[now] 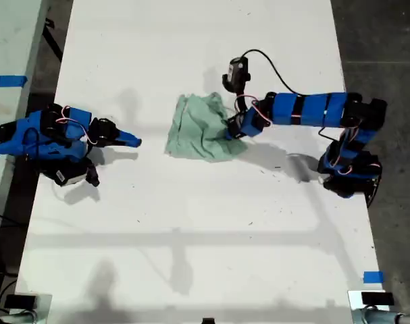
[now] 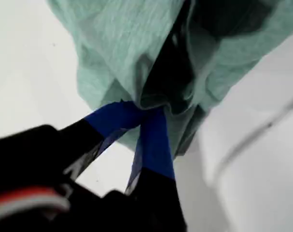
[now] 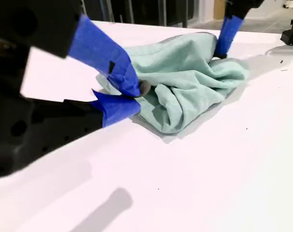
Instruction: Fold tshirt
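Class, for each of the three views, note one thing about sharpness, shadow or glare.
Exterior view: sharp, with soft doubled shadows of the arms on the white table. First wrist view: very close, so the tshirt and my first end effector look soft. Second wrist view: my second end effector is blurred up close, the table glares white.

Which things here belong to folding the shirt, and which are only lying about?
For the job:
- tshirt
- my first gripper, shut on its edge
- my second gripper, apart from it

Lying about:
- blue tape on the table
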`<state>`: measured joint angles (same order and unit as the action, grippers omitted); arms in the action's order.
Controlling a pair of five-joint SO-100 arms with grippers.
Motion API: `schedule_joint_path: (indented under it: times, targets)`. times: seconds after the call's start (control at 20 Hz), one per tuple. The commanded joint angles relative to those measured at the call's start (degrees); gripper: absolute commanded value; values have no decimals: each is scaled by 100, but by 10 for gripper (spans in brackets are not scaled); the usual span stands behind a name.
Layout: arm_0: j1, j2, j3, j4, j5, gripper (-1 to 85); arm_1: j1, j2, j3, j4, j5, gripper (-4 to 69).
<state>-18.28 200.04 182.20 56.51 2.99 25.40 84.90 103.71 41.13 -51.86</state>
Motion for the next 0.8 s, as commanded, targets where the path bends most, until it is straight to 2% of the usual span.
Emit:
schedule_joint_path:
  times: [0.0, 0.1, 0.25, 0.3, 0.5, 0.6, 0.75]
  targets:
    - [35, 615, 105, 0, -44, 18, 949, -211, -835, -826, -589, -13]
    - [18, 615, 105, 0, -44, 18, 1582, -35, -984, -1239, -624, -13]
    - [35, 615, 105, 9, -62, 18, 2232, 1345, -483, -1336, -589, -13]
    - [35, 615, 105, 18, -79, 18, 2399, 1898, -272, -1099, -598, -13]
    - [167, 615, 70, 176, -475, 66, 2470, 4228, 659, 738, -536, -13]
    - [334, 615, 53, 369, -835, 103, 2013, 5335, 1310, 1406, -255, -13]
    - [334, 615, 62, 378, -835, 55, 967, 6943, 2435, 1934, 466, -13]
